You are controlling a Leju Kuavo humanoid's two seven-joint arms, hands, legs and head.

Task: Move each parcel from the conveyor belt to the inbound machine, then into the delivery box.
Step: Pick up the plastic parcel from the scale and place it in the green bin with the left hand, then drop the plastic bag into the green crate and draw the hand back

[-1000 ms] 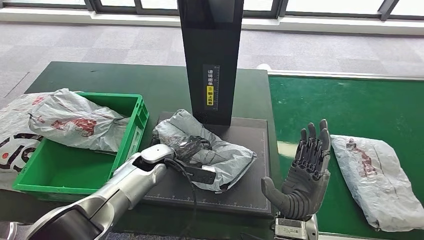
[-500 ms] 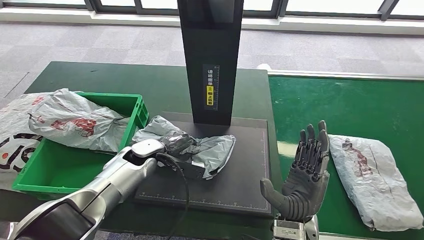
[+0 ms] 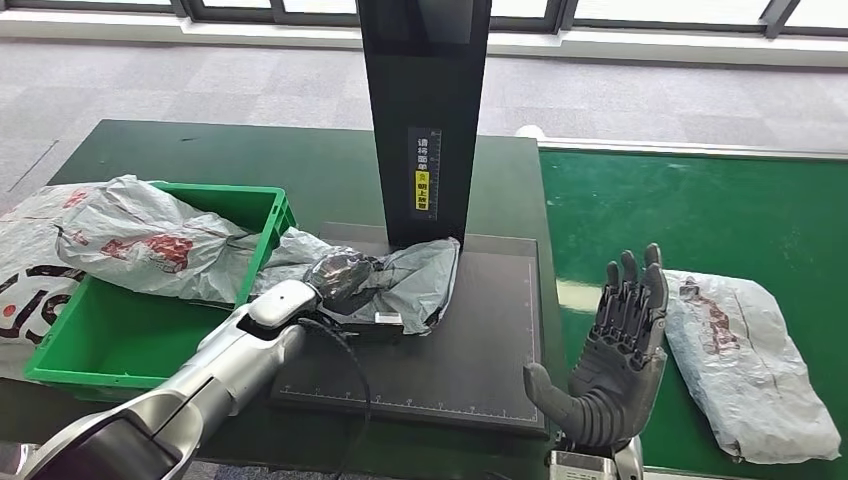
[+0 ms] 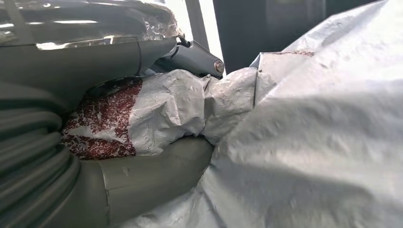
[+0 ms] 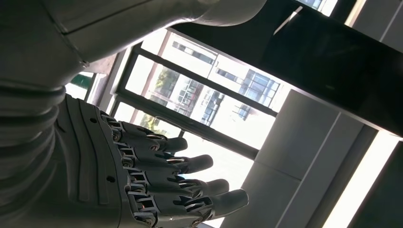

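Observation:
A crumpled grey parcel [image 3: 410, 280] is held up over the left part of the black inbound machine's platform [image 3: 480, 340], its end reaching toward the green delivery box [image 3: 120, 345]. My left hand [image 3: 345, 282] grips this parcel; the left wrist view has its thumb [image 4: 147, 175] and fingers [image 4: 195, 54] closed around a bunched fold of the grey parcel [image 4: 309, 142]. A second grey parcel with red print [image 3: 745, 365] rests on the green conveyor belt [image 3: 680, 210] at the right. My right hand [image 3: 615, 355] stands upright beside it, fingers [image 5: 190, 183] spread, holding nothing.
The black scanner column [image 3: 425, 120] rises from the back of the platform. A white bag with red print [image 3: 150, 240] lies over the far rim of the delivery box. Another white bag [image 3: 25, 290] sits left of the box.
My left hand has lifted the grey parcel and carried it leftward toward the delivery box. The right hand and the conveyor parcel have stayed put.

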